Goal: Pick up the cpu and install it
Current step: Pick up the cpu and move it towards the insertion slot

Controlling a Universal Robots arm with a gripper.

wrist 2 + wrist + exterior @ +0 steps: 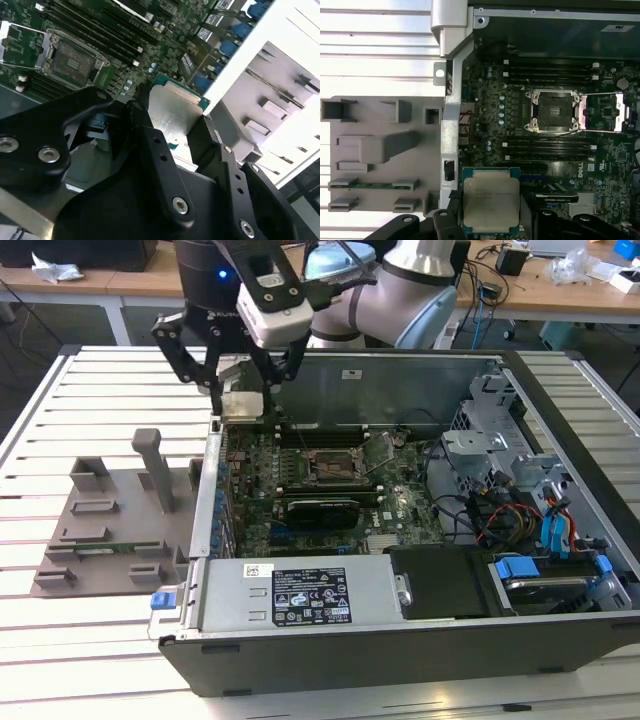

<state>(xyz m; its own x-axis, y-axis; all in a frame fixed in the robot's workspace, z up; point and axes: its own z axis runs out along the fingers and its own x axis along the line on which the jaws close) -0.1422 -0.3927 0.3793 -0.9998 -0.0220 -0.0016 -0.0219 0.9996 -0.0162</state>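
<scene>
Black claw [243, 390] fingers grip the cpu [243, 407] between them, at the exterior view's upper left, over the computer case [350, 660] edge. The open socket [330, 468] lies lower right of the claw, near frame centre, apart from it.

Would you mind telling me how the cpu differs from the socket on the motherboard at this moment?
The cpu is silvery with a thin green rim; the socket is dark inside a metal frame. The cpu is clamped in the hand, aloft near the case wall; the socket sits fixed on the motherboard, its cover swung open. Both are square.
</scene>
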